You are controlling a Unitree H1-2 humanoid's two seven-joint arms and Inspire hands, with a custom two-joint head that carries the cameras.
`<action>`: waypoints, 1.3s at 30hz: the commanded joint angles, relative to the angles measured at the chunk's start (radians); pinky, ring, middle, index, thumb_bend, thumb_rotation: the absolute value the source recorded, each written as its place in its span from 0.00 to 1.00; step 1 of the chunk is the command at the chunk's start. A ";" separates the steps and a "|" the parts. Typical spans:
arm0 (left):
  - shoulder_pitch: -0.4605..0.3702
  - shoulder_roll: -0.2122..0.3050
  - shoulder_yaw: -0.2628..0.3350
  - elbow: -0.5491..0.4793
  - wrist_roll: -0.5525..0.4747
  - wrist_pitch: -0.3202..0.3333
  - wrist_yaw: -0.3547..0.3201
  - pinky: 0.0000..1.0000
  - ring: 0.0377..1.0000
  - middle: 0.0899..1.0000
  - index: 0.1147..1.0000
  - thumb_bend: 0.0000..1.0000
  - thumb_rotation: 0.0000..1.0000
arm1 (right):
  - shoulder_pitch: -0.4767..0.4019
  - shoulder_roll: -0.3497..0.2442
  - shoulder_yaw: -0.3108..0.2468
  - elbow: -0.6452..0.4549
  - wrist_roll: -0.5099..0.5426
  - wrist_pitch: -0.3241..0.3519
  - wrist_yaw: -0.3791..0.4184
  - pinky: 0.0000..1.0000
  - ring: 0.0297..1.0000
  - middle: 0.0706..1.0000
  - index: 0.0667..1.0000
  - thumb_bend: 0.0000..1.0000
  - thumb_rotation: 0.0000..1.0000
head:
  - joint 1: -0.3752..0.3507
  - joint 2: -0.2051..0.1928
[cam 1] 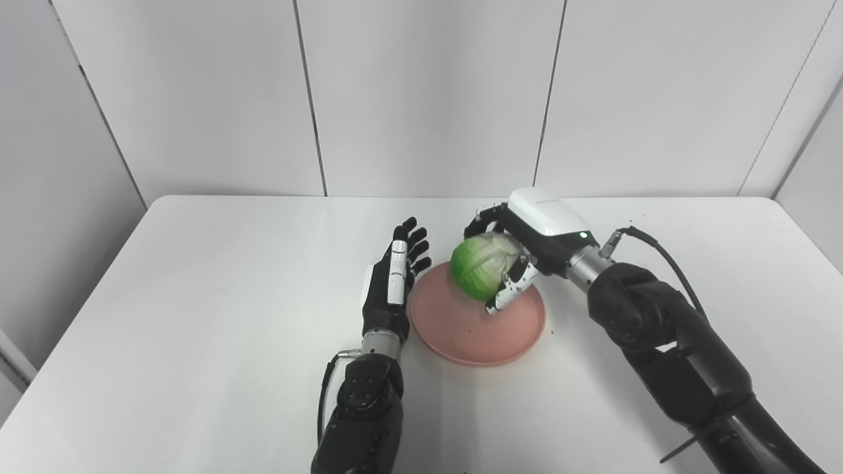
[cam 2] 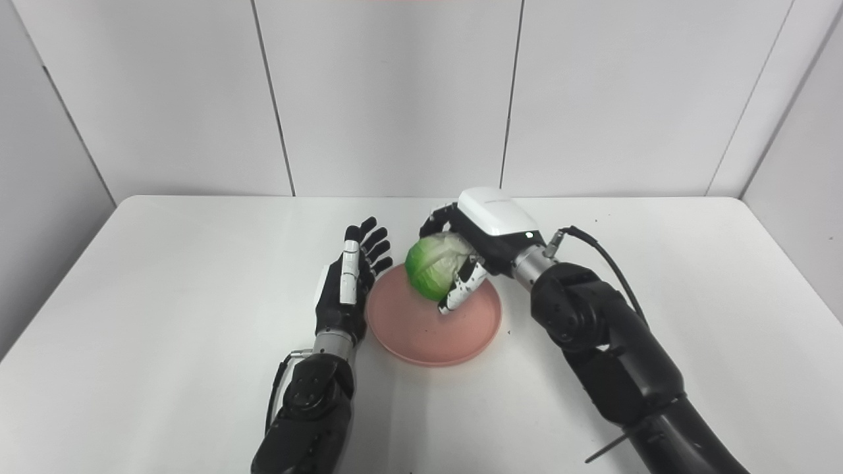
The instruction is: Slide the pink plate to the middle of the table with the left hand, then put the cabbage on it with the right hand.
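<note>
**Cabbage gripped over pink plate, left hand flat beside it**

Nearest the lens: both forearms, entering from the bottom edge. Left arm comes up at lower centre-left, right arm from the lower right corner with a black cable looping off its wrist.

Left hand (cam 1: 393, 283): released, holding nothing. Fingers straight and spread a little, pointing toward the top of the frame. It stands edge-on just left of the pink plate (cam 1: 461, 336); its side sits right against the plate's left rim, though actual contact is hard to confirm.

Pink plate: flat on the white table (cam 1: 197, 316), around the centre of the frame, slightly below the middle of the tabletop. Lower half of the plate is bare, with a few dark specks on it.

Right hand (cam 2: 477, 253): grasping the cabbage (cam 2: 431, 266). Fingers curl over the top and far side, thumb (cam 2: 458, 293) wraps underneath at the lower right. White back cover of the hand faces up, small green light on it.

Cabbage: green leafy side faces left, paler side toward the palm. It sits over the upper part of the plate. Cannot tell whether it touches the plate surface or hangs just above it.

Background: plain grey wall panels (cam 1: 421, 92) across the top of the frame.
</note>
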 commanded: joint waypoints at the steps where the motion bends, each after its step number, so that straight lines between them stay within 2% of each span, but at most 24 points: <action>1: -0.035 -0.005 -0.010 -0.030 0.019 -0.036 0.015 0.85 0.89 0.88 0.86 0.71 1.00 | -0.064 0.004 -0.003 0.000 -0.002 -0.035 -0.005 0.35 0.38 0.45 0.49 0.52 0.00 | -0.008 -0.002; 7: -0.034 -0.002 -0.007 -0.027 0.017 -0.040 0.012 0.86 0.90 0.89 0.87 0.71 1.00 | -0.068 0.008 0.019 0.052 -0.020 -0.075 -0.015 0.31 0.36 0.43 0.51 0.51 0.00 | -0.019 -0.001; 13: -0.031 0.001 -0.004 -0.040 0.009 -0.019 0.005 0.89 0.90 0.89 0.87 0.72 1.00 | -0.074 0.001 0.060 0.067 -0.057 -0.109 0.011 0.30 0.36 0.42 0.51 0.51 0.00 | -0.035 0.000; 20: -0.028 0.010 -0.008 -0.059 0.005 0.005 -0.010 0.88 0.90 0.89 0.88 0.72 1.00 | -0.077 0.003 0.078 0.073 -0.085 -0.093 0.035 0.37 0.39 0.45 0.50 0.51 0.00 | -0.041 0.001; 21: -0.028 0.008 -0.005 -0.063 -0.002 0.012 -0.011 0.90 0.91 0.90 0.88 0.73 0.99 | -0.074 0.003 0.076 0.068 -0.084 -0.087 0.041 0.45 0.53 0.60 0.47 0.52 0.11 | -0.041 0.001; 22: -0.029 0.008 -0.002 -0.063 -0.007 0.016 -0.014 0.90 0.91 0.90 0.88 0.74 0.99 | -0.072 0.002 0.073 0.064 -0.081 -0.083 0.048 0.47 0.57 0.63 0.47 0.52 0.13 | -0.043 0.002; 23: -0.031 0.009 0.000 -0.062 -0.011 0.016 -0.015 0.90 0.91 0.90 0.87 0.74 0.98 | -0.071 0.001 0.071 0.060 -0.076 -0.081 0.056 0.56 0.69 0.74 0.67 0.72 0.39 | -0.045 0.002; 24: -0.032 0.010 0.000 -0.061 -0.013 0.017 -0.015 0.90 0.91 0.90 0.87 0.74 0.98 | -0.070 0.000 0.069 0.054 -0.070 -0.077 0.069 0.57 0.71 0.75 0.69 0.74 0.42 | -0.045 0.002; 25: -0.032 0.012 -0.002 -0.061 -0.011 0.018 -0.017 0.90 0.92 0.90 0.88 0.74 0.99 | -0.069 -0.001 0.065 0.048 -0.062 -0.075 0.082 0.67 0.80 0.82 0.79 0.79 0.54 | -0.046 0.003; 26: -0.033 0.014 -0.003 -0.061 -0.015 0.017 -0.025 0.92 0.93 0.91 0.89 0.73 0.99 | -0.069 -0.003 0.062 0.042 -0.053 -0.080 0.096 0.72 0.85 0.86 0.85 0.81 0.61 | -0.048 0.003; 27: -0.035 0.017 -0.004 -0.060 -0.019 0.014 -0.034 0.92 0.93 0.91 0.89 0.73 0.99 | -0.068 -0.007 0.058 0.035 -0.043 -0.085 0.109 0.73 0.86 0.87 0.86 0.81 0.62 | -0.052 0.003; 28: -0.037 0.018 -0.004 -0.058 -0.022 0.011 -0.040 0.96 0.95 0.94 0.92 0.72 1.00 | -0.068 -0.009 0.056 0.031 -0.037 -0.090 0.118 0.85 0.93 0.93 0.93 0.82 0.69 | -0.052 0.003; 29: -0.040 0.020 -0.004 -0.054 -0.025 0.006 -0.046 0.97 0.96 0.94 0.92 0.72 1.00 | -0.068 -0.013 0.055 0.025 -0.032 -0.093 0.127 0.86 0.93 0.93 0.94 0.82 0.69 | -0.057 0.004; 31: -0.042 0.021 -0.003 -0.050 -0.028 0.002 -0.051 0.97 0.97 0.95 0.94 0.72 1.00 | -0.069 -0.018 0.054 0.015 -0.028 -0.094 0.141 0.96 0.98 0.97 0.98 0.84 0.77 | -0.059 0.004; 32: -0.042 0.022 -0.003 -0.051 -0.038 0.003 -0.064 0.97 0.97 0.95 0.94 0.72 1.00 | -0.069 -0.020 0.052 0.011 -0.023 -0.097 0.147 0.98 0.99 0.98 0.99 0.84 0.78 | -0.061 0.004; 35: -0.051 0.026 0.008 -0.026 -0.094 -0.026 -0.124 1.00 0.99 0.98 0.98 0.71 1.00 | -0.062 -0.022 0.025 -0.014 0.025 -0.079 0.173 1.00 0.99 1.00 1.00 0.87 0.78 | -0.063 0.004; 36: -0.051 0.025 0.012 -0.026 -0.098 -0.025 -0.122 0.96 0.97 0.96 0.96 0.71 0.99 | -0.059 -0.022 0.015 -0.025 0.036 -0.068 0.182 1.00 0.99 1.00 1.00 0.89 0.78 | -0.065 0.005; 39: -0.041 0.029 0.004 -0.050 -0.069 0.008 -0.093 0.93 0.95 0.94 0.94 0.74 0.99 | -0.049 -0.024 -0.009 -0.051 0.059 -0.051 0.200 1.00 1.00 1.00 1.00 0.91 0.76 | -0.069 0.004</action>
